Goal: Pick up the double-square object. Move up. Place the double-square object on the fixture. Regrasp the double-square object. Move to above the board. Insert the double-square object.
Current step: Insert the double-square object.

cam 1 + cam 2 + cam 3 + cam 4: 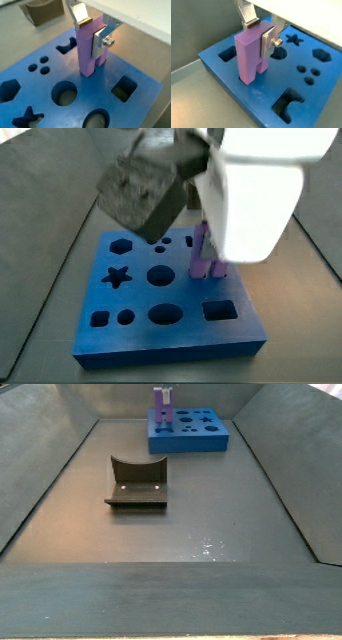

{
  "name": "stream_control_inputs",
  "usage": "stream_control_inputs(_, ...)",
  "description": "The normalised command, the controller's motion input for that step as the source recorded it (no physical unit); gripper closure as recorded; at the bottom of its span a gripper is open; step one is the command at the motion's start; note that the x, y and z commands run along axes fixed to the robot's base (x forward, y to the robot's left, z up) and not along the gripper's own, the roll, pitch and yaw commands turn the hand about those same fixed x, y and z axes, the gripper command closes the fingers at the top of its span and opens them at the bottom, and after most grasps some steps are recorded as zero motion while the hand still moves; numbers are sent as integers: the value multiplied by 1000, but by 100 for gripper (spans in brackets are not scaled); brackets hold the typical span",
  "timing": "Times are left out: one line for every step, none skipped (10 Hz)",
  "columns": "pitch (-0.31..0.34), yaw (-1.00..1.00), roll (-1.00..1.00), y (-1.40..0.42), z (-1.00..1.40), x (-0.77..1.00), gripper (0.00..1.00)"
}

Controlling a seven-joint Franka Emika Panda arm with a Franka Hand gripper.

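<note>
Presently the gripper (95, 34) is clamping the purple block (89, 50) upright near its top, so its two prongs are pointing down into the board (133, 107) (lower end seemingly entering a cut-out near the board's edge). Arm is hanging vertically over the board; fixture (136, 484) is standing well apart.

Claw (91, 31): flat silver plate fingers (250, 12) with dark pads; a round screw head shows on one finger plate in both wrist views. In a side view, white glossy wrist housing (251, 198), mottled grey blurred block beside it.
</note>
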Motion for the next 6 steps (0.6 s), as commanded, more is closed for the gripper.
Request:
stream_control_inputs(-6, -54, -9, 0, -471, 0, 100)
stream_control_inputs(-94, 0, 0, 0, -574, 0, 100)
stream_control_inputs(-83, 0, 0, 0, -503, 0, 100)
stream_control_inputs(-14, 0, -123, 0, -23, 0, 100)
stream_control_inputs(0, 0, 9, 0, 0, 0, 100)
stream_control_inputs(0, 0, 0, 0, 0, 0, 100)
